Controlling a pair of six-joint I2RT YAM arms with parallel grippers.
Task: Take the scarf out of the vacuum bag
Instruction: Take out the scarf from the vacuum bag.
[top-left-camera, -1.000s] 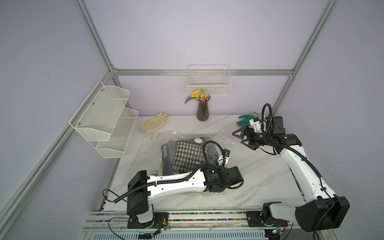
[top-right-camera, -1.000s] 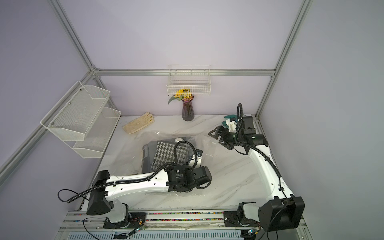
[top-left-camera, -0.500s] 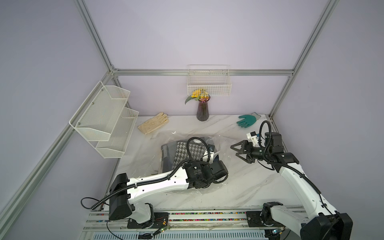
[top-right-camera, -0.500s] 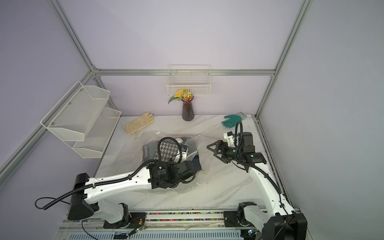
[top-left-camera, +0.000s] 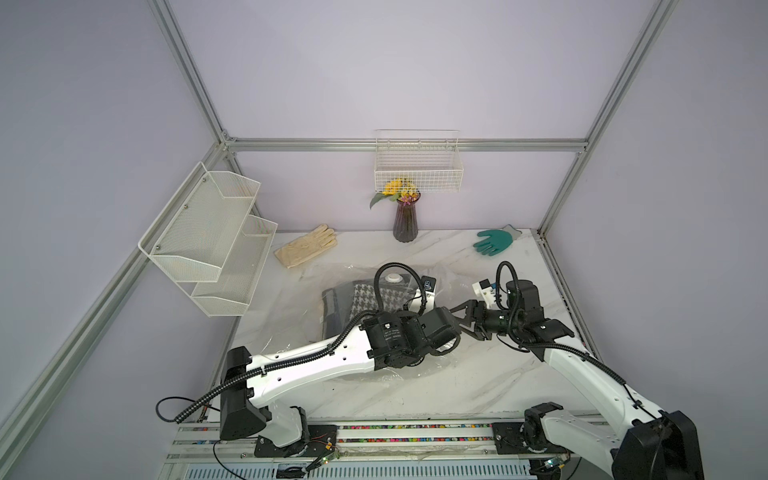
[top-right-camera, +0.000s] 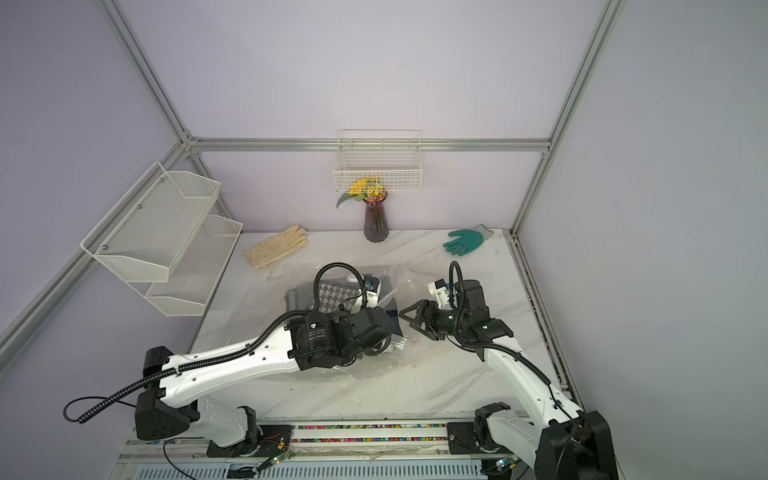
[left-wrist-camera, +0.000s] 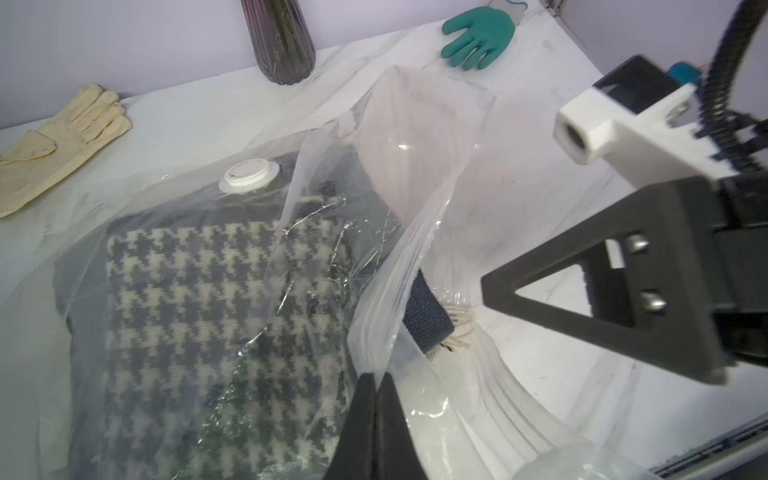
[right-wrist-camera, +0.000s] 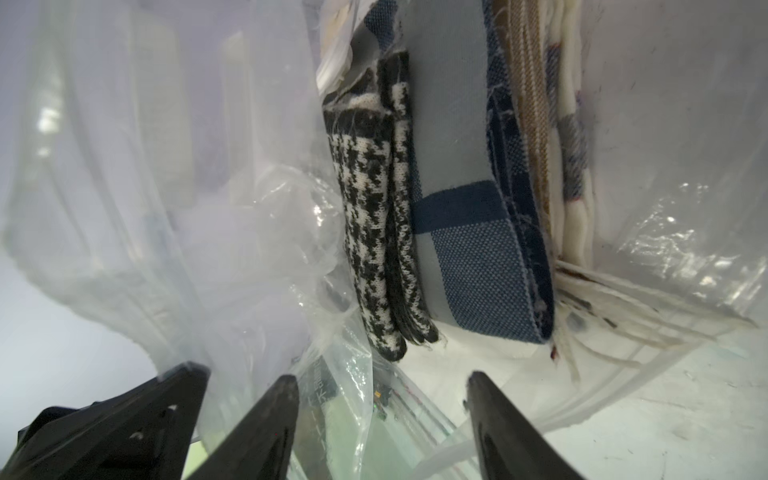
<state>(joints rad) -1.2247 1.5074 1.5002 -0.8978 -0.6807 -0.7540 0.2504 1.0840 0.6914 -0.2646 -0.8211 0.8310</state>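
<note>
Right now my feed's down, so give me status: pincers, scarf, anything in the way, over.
Left pincer shut on vacuum bag lip, mouth lifted. Right pincer open, facing mouth. Houndstooth scarf inside, beside blue cloth. Its loose film hangs ahead.

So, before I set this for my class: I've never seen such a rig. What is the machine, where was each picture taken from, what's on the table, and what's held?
These are two robot arms, each ending in a two-fingered gripper. Two pictures look down from an overhead camera pair; two come from cameras on the wrists. On the marble table lie a clear vacuum bag with folded houndstooth cloth, presumably the scarf, inside, a cream glove, a green glove and a vase of flowers. The left gripper is shut on the bag's plastic edge, holding its mouth up. The right gripper, jaws apart, points into that mouth and holds nothing.
</note>
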